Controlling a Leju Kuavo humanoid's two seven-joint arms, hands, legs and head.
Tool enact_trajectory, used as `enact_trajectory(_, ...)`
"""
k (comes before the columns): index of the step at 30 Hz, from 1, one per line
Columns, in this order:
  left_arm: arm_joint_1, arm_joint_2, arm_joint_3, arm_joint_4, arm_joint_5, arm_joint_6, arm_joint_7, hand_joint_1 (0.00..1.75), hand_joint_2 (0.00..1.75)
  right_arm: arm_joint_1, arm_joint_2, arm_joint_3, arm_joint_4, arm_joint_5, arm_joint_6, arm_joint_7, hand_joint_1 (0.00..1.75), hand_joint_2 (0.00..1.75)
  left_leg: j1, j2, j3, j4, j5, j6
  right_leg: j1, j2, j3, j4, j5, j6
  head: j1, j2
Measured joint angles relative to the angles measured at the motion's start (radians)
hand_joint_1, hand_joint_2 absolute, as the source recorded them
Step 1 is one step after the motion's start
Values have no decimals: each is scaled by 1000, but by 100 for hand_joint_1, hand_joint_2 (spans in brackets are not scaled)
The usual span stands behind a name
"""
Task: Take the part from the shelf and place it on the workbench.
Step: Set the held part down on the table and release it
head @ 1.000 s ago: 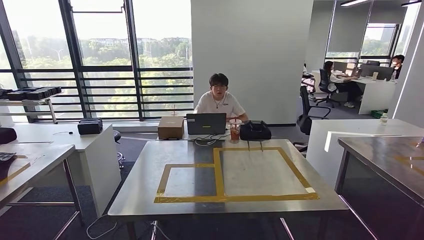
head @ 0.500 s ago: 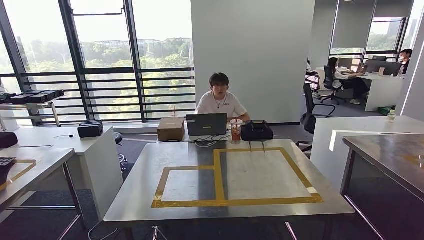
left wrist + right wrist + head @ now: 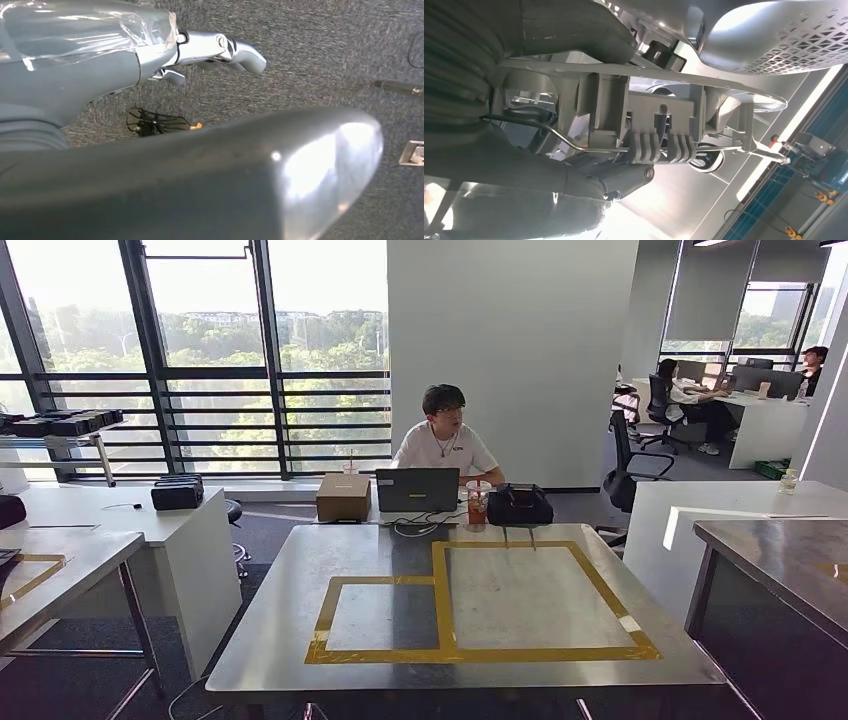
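**Right hand grips the part; steel workbench ahead**

1. Right hand [image 3: 574, 165]: in the right wrist view it is clamped on a grey moulded plastic part [image 3: 649, 125] with ribbed clips and a thin metal wire running across it. The thumb lies against one side of the part and the ribbed cover against the other. The part is off the shelf and not on the workbench.

2. Left hand [image 3: 150, 55]: in the left wrist view it holds nothing, fingers extended and apart, above grey carpet [image 3: 320, 55].

3. Workbench [image 3: 280, 610]: a steel-topped table directly ahead, marked with yellow tape [image 3: 440, 600] as a smaller and a larger rectangle sharing one side.

4. Far edge: a cardboard box [image 3: 343, 496], a laptop [image 3: 418, 489], a cup with a dark drink [image 3: 478, 504] and a black bag [image 3: 519, 505]. A person [image 3: 445, 440] in a white T-shirt sits behind them.

5. Writing: none can be read on any item.

6. Change from the earlier head frames: the whole scene has shifted in the picture, which indicates camera movement; the items on the workbench keep their arrangement.
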Motion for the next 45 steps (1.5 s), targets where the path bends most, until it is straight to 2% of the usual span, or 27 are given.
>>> enact_trajectory(1,0,0,0,0,-4,-2,-2,0,0,2,-1,-2,-1,-1,0,-2,175,175,1,0,7,-5,-1,7,0,-1,-31,56,-20,-3,2,0)
enact_trajectory(3,-1,0,0,0,-11,-4,-4,0,0,7,-3,-4,-1,-3,0,-7,175,175,-2,-1,14,-6,-9,15,0,-1,-117,195,-60,-6,4,0)
enact_trajectory(4,-1,-1,1,0,-15,-6,-5,0,0,10,-5,-4,-1,-3,0,-8,175,175,-3,-2,19,-6,-14,16,-1,-1,-151,239,-64,-3,5,0)
enact_trajectory(5,-1,-1,2,0,-18,-8,-6,0,0,13,-6,-4,-1,-4,0,-9,175,175,-4,-3,24,-5,-19,15,-1,-1,-166,245,-52,4,6,0)
enact_trajectory(6,-1,-1,4,0,-22,-11,-6,0,0,15,-8,-4,-1,-4,0,-10,175,175,-4,-5,32,-5,-26,13,-1,-1,-159,209,-24,12,7,0)
enact_trajectory(8,-1,0,7,0,-28,-19,-7,0,0,16,-11,-5,-1,-6,0,-11,175,175,-6,-7,49,-3,-41,6,-1,-3,-100,65,52,22,8,0)
enact_trajectory(10,0,0,9,-1,-30,-24,-7,0,0,16,-12,-6,-1,-9,0,-13,175,175,-11,-8,56,1,-58,-4,0,-3,-54,-31,89,12,9,0)
enact_trajectory(13,-1,1,12,-6,-33,-24,-8,0,0,16,-13,-8,-2,-12,0,-15,175,175,-9,-6,61,3,-74,-19,3,-1,-41,-44,82,-12,11,0)
enact_trajectory(15,-2,2,15,-13,-41,-25,-10,0,0,17,-13,-10,-2,-14,0,-15,175,175,-4,-3,47,44,-99,-31,-3,1,-31,-47,75,-26,10,0)
enact_trajectory(16,-3,2,17,-18,-47,-27,-11,0,0,17,-12,-12,-3,-16,0,-15,175,175,-1,-2,22,96,-123,-37,-6,1,-25,-47,70,-31,9,0)
enact_trajectory(18,-3,2,22,-26,-57,-32,-12,0,0,19,-10,-13,-3,-19,0,-16,175,175,4,-2,-60,236,-173,-46,-5,1,-15,-47,60,-38,9,0)
enact_trajectory(19,-3,2,25,-29,-60,-35,-12,0,0,21,-10,-14,-3,-20,0,-16,175,175,6,-1,-99,290,-182,-49,-5,1,-9,-47,54,-39,9,0)
enact_trajectory(20,-3,2,27,-32,-62,-37,-12,0,0,24,-10,-14,-3,-20,0,-16,175,175,7,-1,-121,307,-170,-50,-4,2,-1,-47,47,-38,9,0)
enact_trajectory(21,-3,2,29,-35,-63,-38,-12,0,0,26,-10,-15,-3,-20,0,-16,175,175,8,0,-123,284,-136,-49,-4,3,9,-47,40,-37,9,0)
enact_trajectory(23,-2,2,32,-41,-63,-40,-12,0,0,27,-9,-17,-3,-20,0,-16,175,175,6,1,-79,150,-40,-39,-4,4,30,-48,23,-32,9,0)
enact_trajectory(24,-3,3,34,-44,-63,-40,-12,0,0,27,-8,-18,-3,-21,0,-16,175,175,3,1,-53,85,-8,-32,-1,5,39,-49,15,-28,9,0)
enact_trajectory(26,-3,3,37,-52,-65,-43,-12,0,0,27,-6,-21,-3,-23,1,-18,175,175,-4,2,-28,19,7,-17,2,6,51,-52,5,-17,8,-1)
enact_trajectory(29,-5,2,47,-68,-73,-51,-12,0,0,31,-4,-29,-3,-29,11,-28,175,175,-4,1,-5,0,-2,2,2,5,61,-39,5,2,5,0)
enact_trajectory(31,-10,1,57,-80,-84,-64,-12,0,0,33,-4,-38,-2,-30,21,-44,175,175,0,-1,18,-10,-4,11,0,4,22,31,-21,5,6,0)
enact_trajectory(34,-22,0,74,-94,-106,-81,-16,0,0,41,-5,-53,-2,-29,31,-66,175,175,-1,-4,29,-11,-17,16,-1,3,-111,218,-81,3,8,0)
enact_trajectory(35,-25,0,78,-97,-113,-85,-20,0,0,46,-6,-58,-2,-28,31,-70,175,175,-1,-6,35,-11,-23,15,-1,3,-141,244,-87,5,8,0)
enact_trajectory(36,-27,0,80,-100,-120,-88,-25,0,0,51,-7,-64,-2,-26,31,-74,175,175,-1,-7,45,-11,-31,14,-2,3,-152,230,-73,11,8,0)
enact_trajectory(37,-29,0,82,-101,-128,-90,-31,0,0,56,-8,-70,-2,-24,31,-79,175,175,-1,-9,57,-11,-40,11,-3,3,-145,182,-41,19,8,0)
enact_trajectory(39,-34,0,84,-104,-143,-93,-42,0,0,65,-12,-86,-4,-21,32,-92,175,175,-2,-11,80,-7,-62,2,-6,-3,-107,42,49,32,10,0)
enact_trajectory(41,-41,1,86,-109,-153,-94,-51,0,0,74,-13,-100,-9,-19,33,-102,175,175,-8,-11,89,-2,-81,-10,-4,-10,-82,-32,96,16,10,-1)
enact_trajectory(43,-48,1,88,-115,-162,-94,-59,0,0,83,-13,-113,-18,-14,33,-106,175,175,-10,-10,93,7,-90,-21,-4,-9,-72,-36,98,-11,6,0)
enact_trajectory(45,-53,2,89,-117,-171,-92,-67,0,0,92,-14,-124,-27,-6,33,-107,175,175,-6,-7,76,54,-91,-28,-8,-5,-60,-38,95,-23,3,0)
